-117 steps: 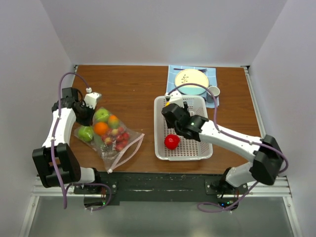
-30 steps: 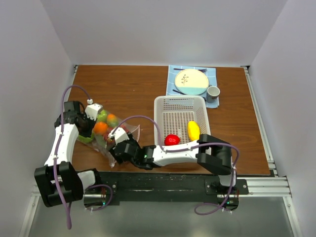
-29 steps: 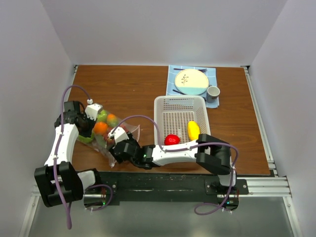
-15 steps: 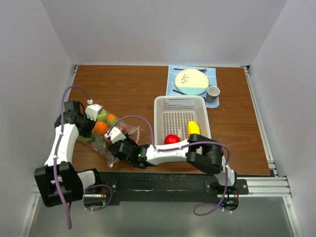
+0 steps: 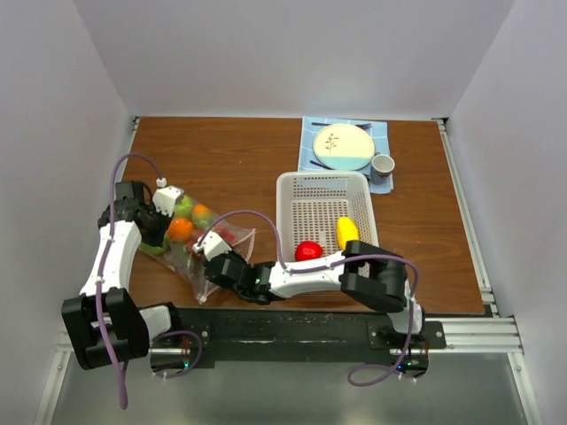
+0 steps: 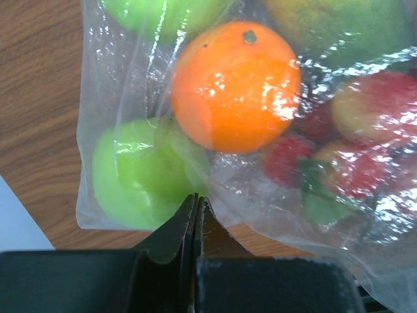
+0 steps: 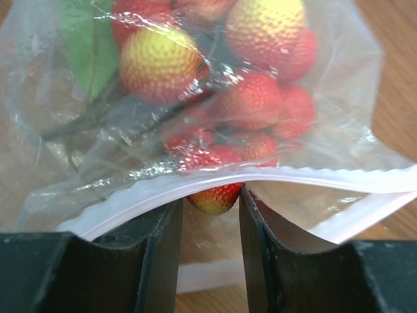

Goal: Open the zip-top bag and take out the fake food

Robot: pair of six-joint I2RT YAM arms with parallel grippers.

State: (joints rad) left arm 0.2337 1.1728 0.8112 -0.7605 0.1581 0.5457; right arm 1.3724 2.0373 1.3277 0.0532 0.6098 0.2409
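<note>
The clear zip-top bag (image 5: 191,267) lies at the front left of the table, holding fake food: an orange (image 5: 180,229), green round fruits (image 5: 183,205) and red strawberries (image 5: 227,237). My left gripper (image 5: 163,237) is shut on the bag's closed edge; in the left wrist view its tips (image 6: 196,203) pinch plastic below the orange (image 6: 234,85) and a green fruit (image 6: 146,173). My right gripper (image 5: 213,255) sits at the bag's open mouth. In the right wrist view it (image 7: 212,207) is partly open around a strawberry's tip (image 7: 216,197), under the white zip strip (image 7: 306,179).
The white perforated basket (image 5: 285,221) stands at the centre right with a red round fruit (image 5: 307,251) and a yellow lemon (image 5: 346,233) in it. A plate (image 5: 344,146) and cup (image 5: 383,165) sit on a blue cloth at the back right.
About four seconds ago my right gripper was over the basket; it has since swung left to the bag's mouth. In the last second it pushed in, then drew slightly back. The left gripper has shifted a little.
</note>
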